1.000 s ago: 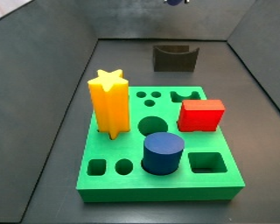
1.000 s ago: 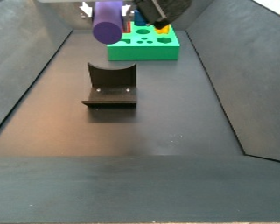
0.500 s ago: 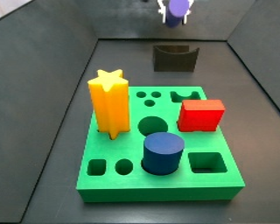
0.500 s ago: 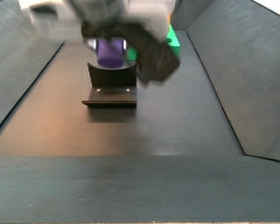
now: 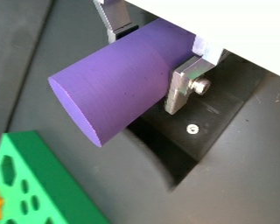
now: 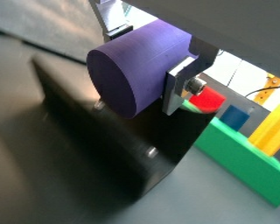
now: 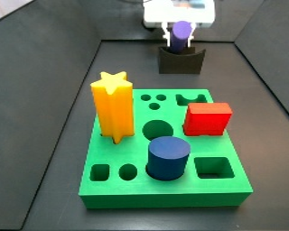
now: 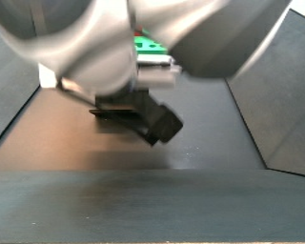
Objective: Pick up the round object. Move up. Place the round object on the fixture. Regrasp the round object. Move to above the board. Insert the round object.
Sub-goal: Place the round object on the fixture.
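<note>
Holding the round object (image 5: 125,83) sideways, the claw (image 6: 149,54) is clamped on it, one silver finger (image 5: 187,83) pressed flat on the curved flank. Peg hangs just above the fixture (image 6: 101,140) at the far end of the worktop (image 7: 62,99); in a side view the purple end (image 7: 181,33) shows right over the dark notch block (image 7: 181,60). Cannot tell if it touches the notch yet.

Handling, as a guess: stiff, smooth, light peg, likely slippery on its round side, so it may roll or slide in the pads. Best held mid-length across the flank, ends left free for the later insert.

Versus half a second ago: claw and peg have come down from the top edge of frame to the fixture. The arm now fills a side view (image 8: 130,57), hiding the fixture there. Board (image 7: 172,171) and its blocks unchanged.
</note>
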You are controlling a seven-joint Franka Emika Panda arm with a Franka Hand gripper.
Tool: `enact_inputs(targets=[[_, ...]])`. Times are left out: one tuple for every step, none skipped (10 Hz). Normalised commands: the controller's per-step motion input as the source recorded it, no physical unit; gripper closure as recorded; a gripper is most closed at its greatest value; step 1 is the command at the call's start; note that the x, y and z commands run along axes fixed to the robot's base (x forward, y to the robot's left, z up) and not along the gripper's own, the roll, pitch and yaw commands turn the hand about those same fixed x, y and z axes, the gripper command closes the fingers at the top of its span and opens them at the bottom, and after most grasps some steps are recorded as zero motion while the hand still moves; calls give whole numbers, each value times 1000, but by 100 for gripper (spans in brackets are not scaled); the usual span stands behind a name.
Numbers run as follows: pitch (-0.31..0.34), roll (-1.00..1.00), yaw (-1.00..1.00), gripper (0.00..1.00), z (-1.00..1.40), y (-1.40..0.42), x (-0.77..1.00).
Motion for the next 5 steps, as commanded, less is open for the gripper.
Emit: enact_inputs(targets=[[4, -209, -67, 100, -925, 103, 166], [-3, -170, -63, 100, -656, 84, 129], [-7, -133, -66, 100, -566, 103, 105], [-7, -133, -66, 100, -566, 103, 105], [-10, -118, -59, 100, -574, 109, 83]])
